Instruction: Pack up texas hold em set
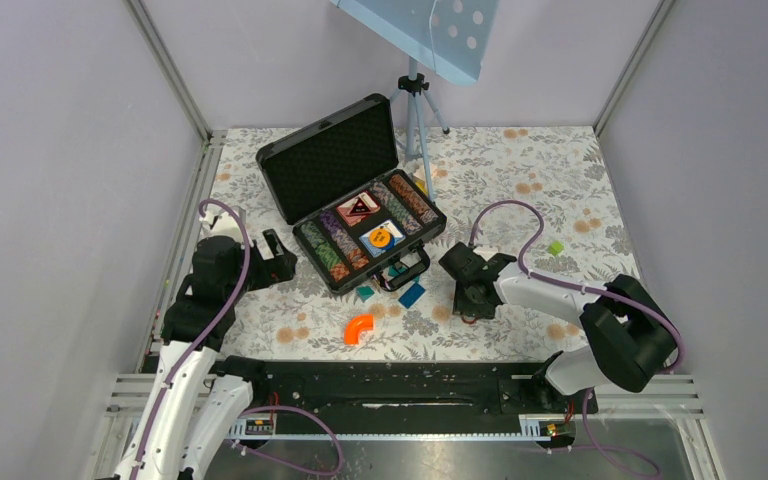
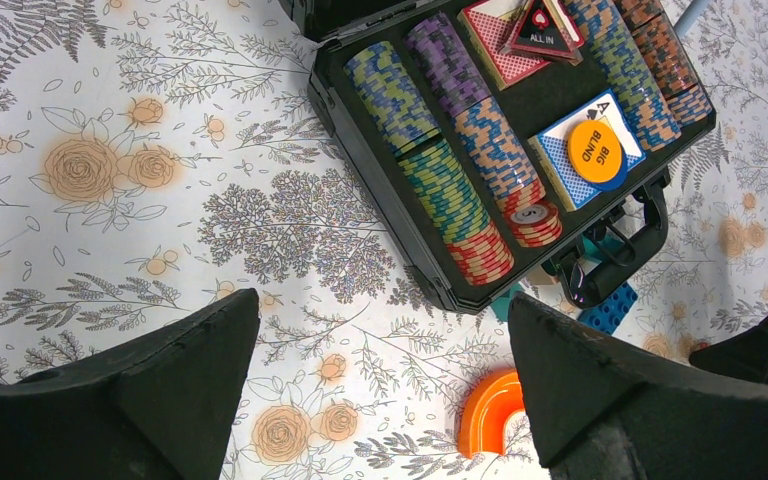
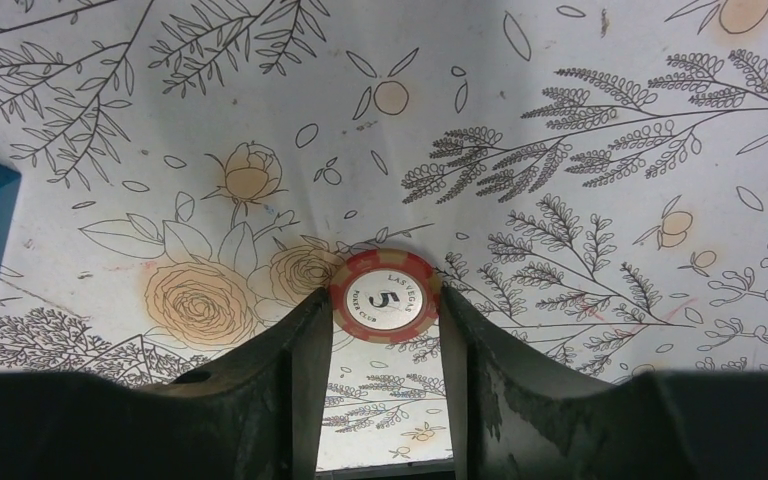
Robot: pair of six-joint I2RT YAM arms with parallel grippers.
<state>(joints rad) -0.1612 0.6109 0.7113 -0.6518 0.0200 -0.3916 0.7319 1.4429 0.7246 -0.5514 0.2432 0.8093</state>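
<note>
As seen from above, shows black briefcase (image 1: 355, 190) open on floral surface (image 1: 560, 180), lid raised, chip rows (image 1: 325, 248) inside. Places left hand (image 1: 282, 258) just beside the case's left corner, and right hand (image 1: 472, 302) down at the surface, near the handle (image 1: 405, 270) and to its right. Puts orange curved piece (image 1: 359, 329) and blue block (image 1: 411, 294) in front of the case.

From left wrist: spread wide, gripping nothing. Briefcase ahead and to the right, apart from both fingers (image 2: 160, 400), blue card deck (image 2: 560, 168) showing inside.

From right wrist: closed on lone red 5 chip (image 3: 385, 297) lying flat on the surface, one finger against each edge.
</note>
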